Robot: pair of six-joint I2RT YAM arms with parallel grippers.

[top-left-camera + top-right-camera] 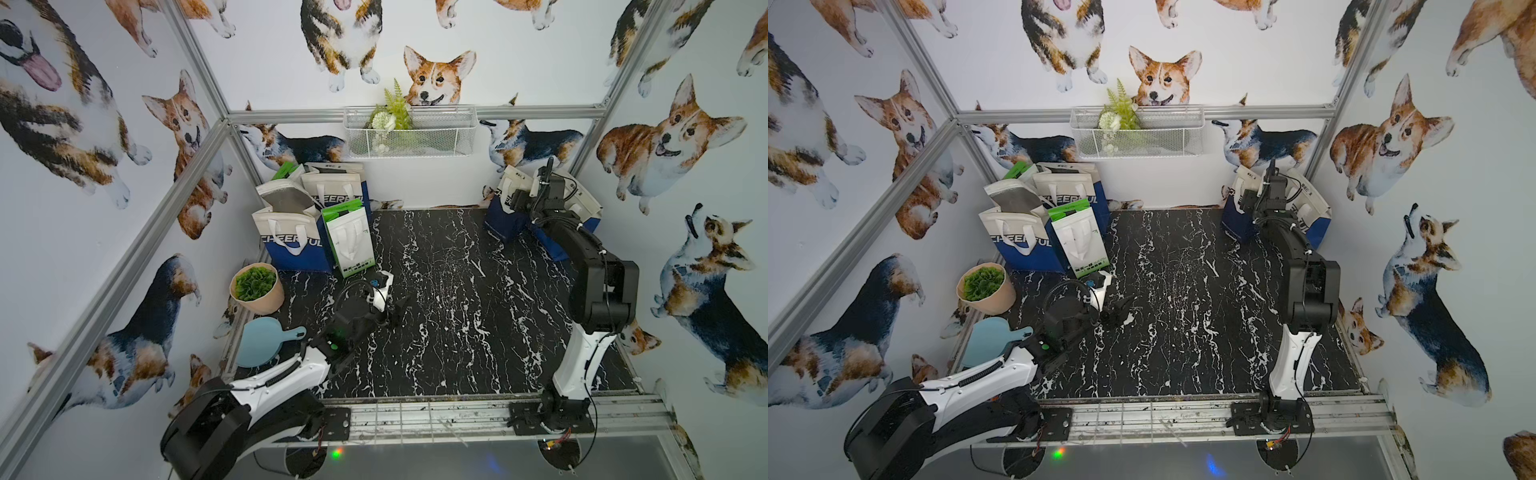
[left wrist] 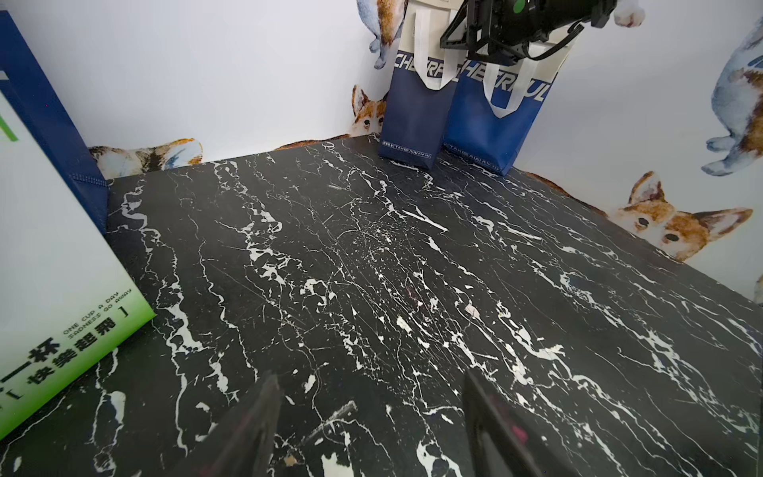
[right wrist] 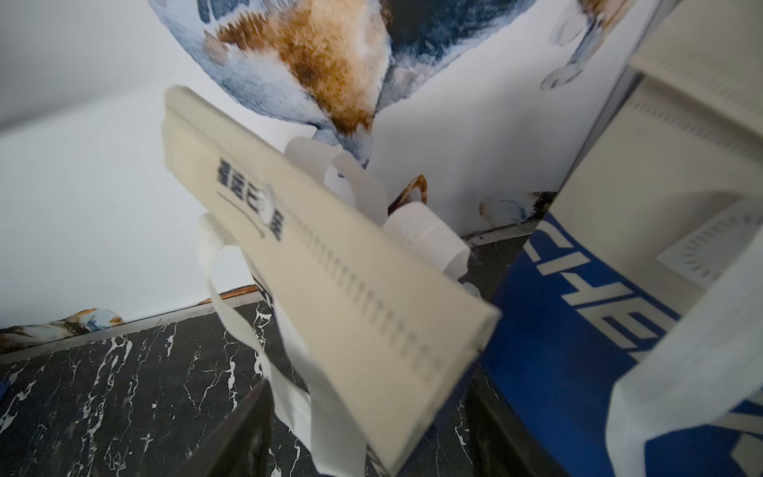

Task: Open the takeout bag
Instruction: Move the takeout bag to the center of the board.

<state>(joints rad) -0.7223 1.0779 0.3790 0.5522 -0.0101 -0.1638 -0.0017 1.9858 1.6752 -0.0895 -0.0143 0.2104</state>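
Observation:
The takeout bag [image 1: 503,210] [image 1: 1234,214] stands at the back right of the table. It is navy below and cream above, with white handles. Its cream top flap [image 3: 330,268] is folded flat over the mouth. My right gripper [image 1: 516,202] [image 3: 371,417] is at the bag's top. It is open, with the flap's corner and a white handle strap [image 3: 289,396] between its jaws and a gap on either side. My left gripper [image 1: 397,309] [image 2: 371,396] hovers open over bare marble at the table's left middle, with nothing between its fingers.
A second blue-and-cream bag [image 1: 582,208] [image 3: 578,330] stands right beside the takeout bag. Several bags [image 1: 299,237] are clustered at the back left, with a green-white one [image 1: 351,243] in front. A potted plant [image 1: 255,289] and a blue paddle plate [image 1: 259,340] sit along the left edge.

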